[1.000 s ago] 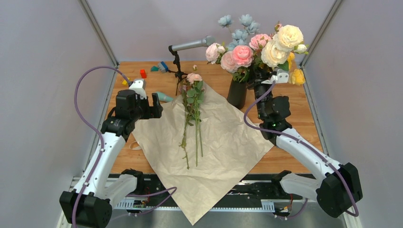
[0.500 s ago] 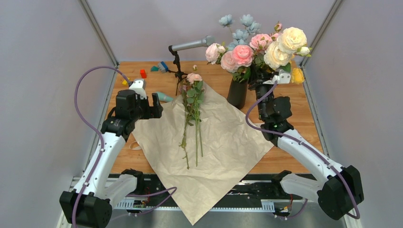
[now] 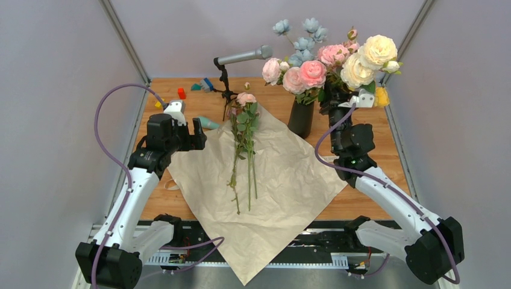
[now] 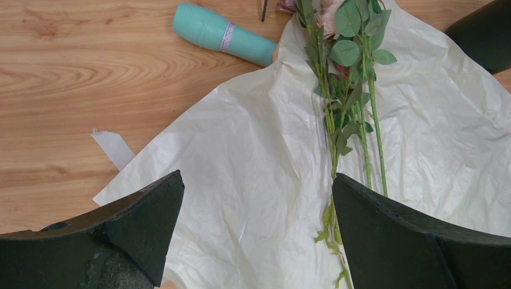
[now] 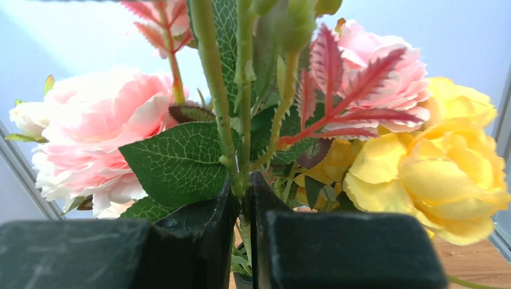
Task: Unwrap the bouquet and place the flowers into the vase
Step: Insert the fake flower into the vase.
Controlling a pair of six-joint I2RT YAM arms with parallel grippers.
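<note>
- Bouquet paper (image 3: 274,180) is already undone: it lies open and flat across the middle of the worktop (image 3: 373,135), its near corner hanging over the front edge.
- Off its left edge, a cream strip (image 4: 114,148) lies on the wood; this is probably the loosened ribbon.
- On the sheet, left of centre, lie the flowers (image 3: 244,141), a few thin green stems with their heads towards the far side and a pink bloom at the top. They are not yet in the vase, so by my reading this part is left to do.
- To the right of them, just past the paper's far edge, stands the black vase (image 3: 300,119), upright.
- A large bunch of pink, cream, blue and yellow blooms (image 3: 312,72) spreads above the vase. Whether its stems sit inside the neck cannot be told.
- The left arm is bent forward with its wrist low over the paper's left edge. Its claw (image 4: 256,186) slants forward with the fingers wide apart, holding nothing, and the stems lie just to its right.
- The right arm reaches up and away, its wrist raised beside the vase. Its claw (image 5: 244,192) is clamped on green stems of the large bunch, under the leaves.
</note>
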